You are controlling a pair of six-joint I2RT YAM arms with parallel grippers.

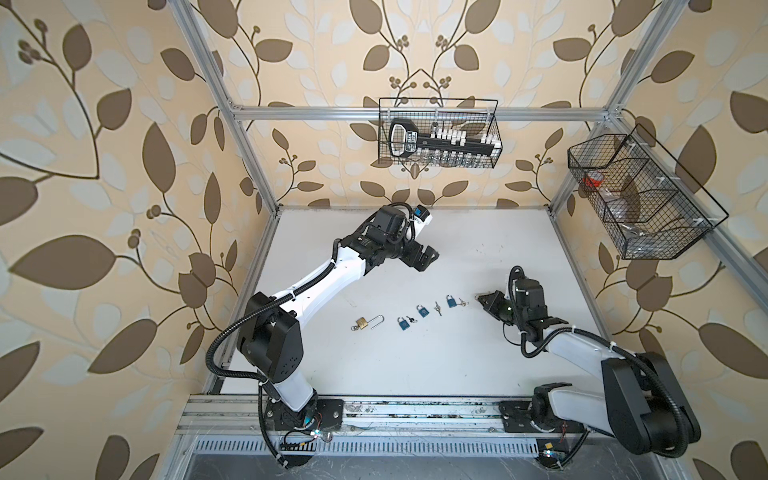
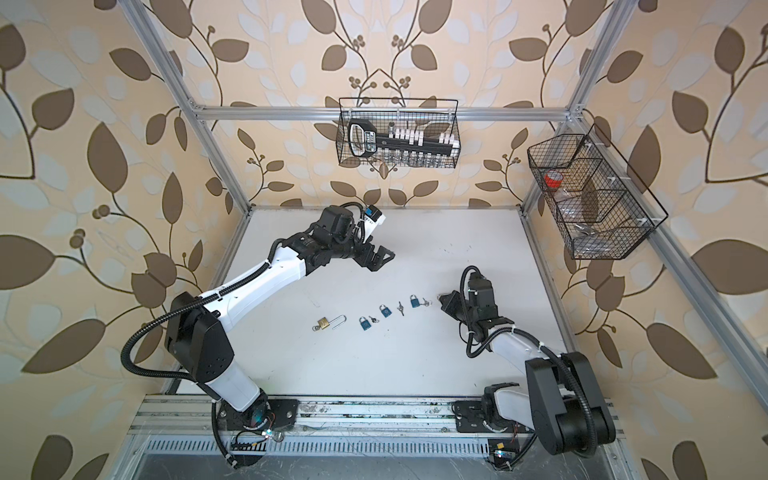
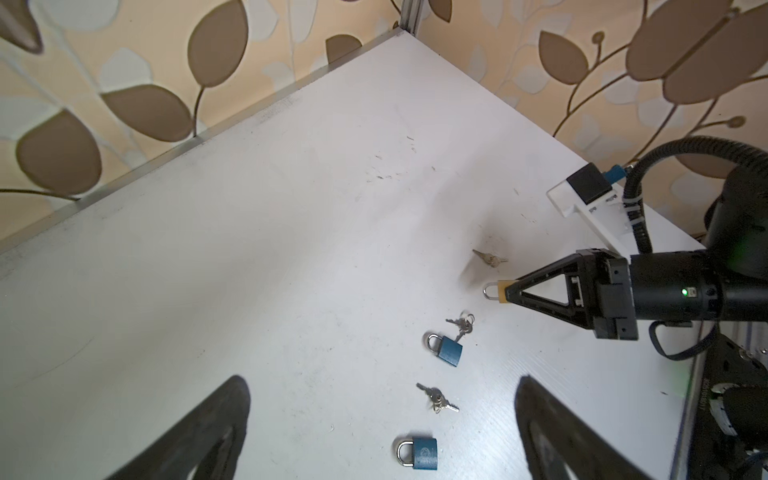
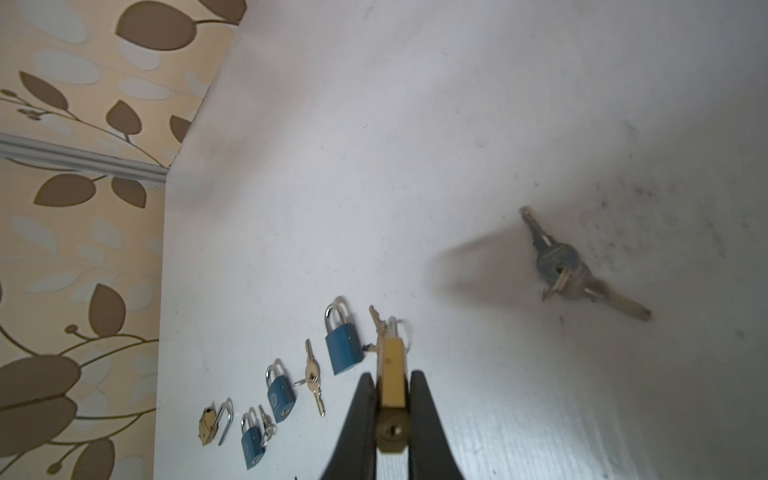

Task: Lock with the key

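Right gripper (image 3: 509, 293) pinches the brass padlock (image 4: 392, 370) (keyhole facing its wrist camera); left gripper (image 1: 430, 259) hangs spread. Key pair (image 4: 561, 266) lies flat on the table (image 3: 291, 249) nearby: a pinch may skid off it.

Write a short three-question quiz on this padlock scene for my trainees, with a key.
1. True or false: the right gripper is shut on a small brass padlock.
2. How many blue padlocks lie on the table? A) two B) three C) five
3. Fill in the gap: raised above the table, the left gripper holds nothing and its jaws stand ____ (open or shut).

Key: 1 true; 2 B; 3 open.
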